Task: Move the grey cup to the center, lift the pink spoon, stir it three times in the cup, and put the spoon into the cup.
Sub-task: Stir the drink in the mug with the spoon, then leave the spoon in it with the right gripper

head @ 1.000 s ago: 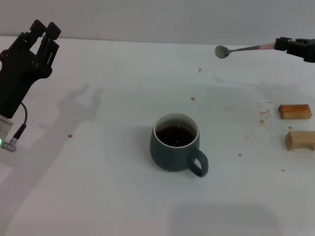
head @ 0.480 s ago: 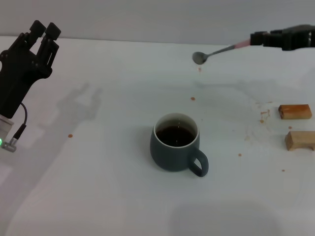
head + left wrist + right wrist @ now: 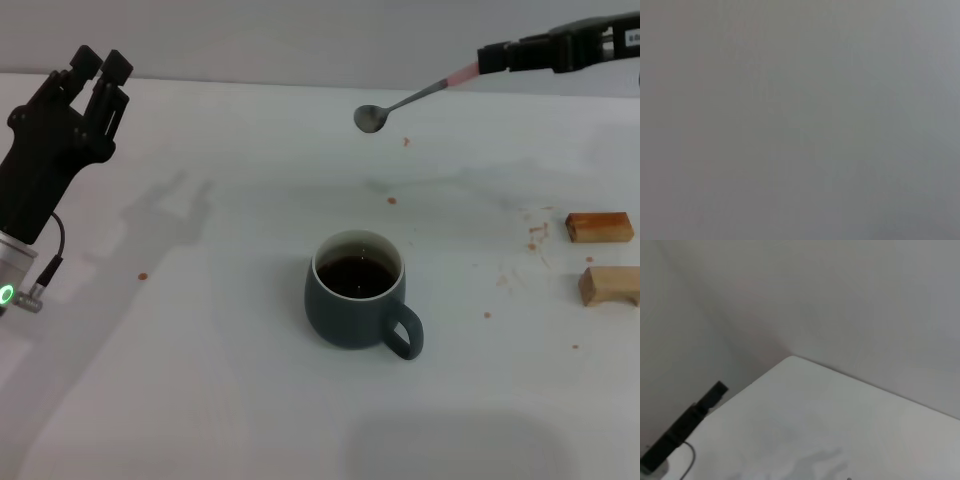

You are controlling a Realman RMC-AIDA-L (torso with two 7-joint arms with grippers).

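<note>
The grey cup stands in the middle of the white table, handle toward the front right, with dark brown liquid inside. My right gripper is at the far right, shut on the pink handle of the pink spoon. It holds the spoon in the air, its metal bowl pointing left, above the table behind the cup. My left gripper is raised at the far left, well away from the cup. The left wrist view shows only blank grey. The right wrist view shows the table's far corner and the left arm far off.
Two tan wooden blocks lie at the right edge of the table. Small orange crumbs are scattered behind and to the right of the cup. A wall runs behind the table.
My right gripper has carried the spoon leftward and a little higher, so its bowl has gone from the far right toward the space behind the cup. The left arm has shifted slightly.
</note>
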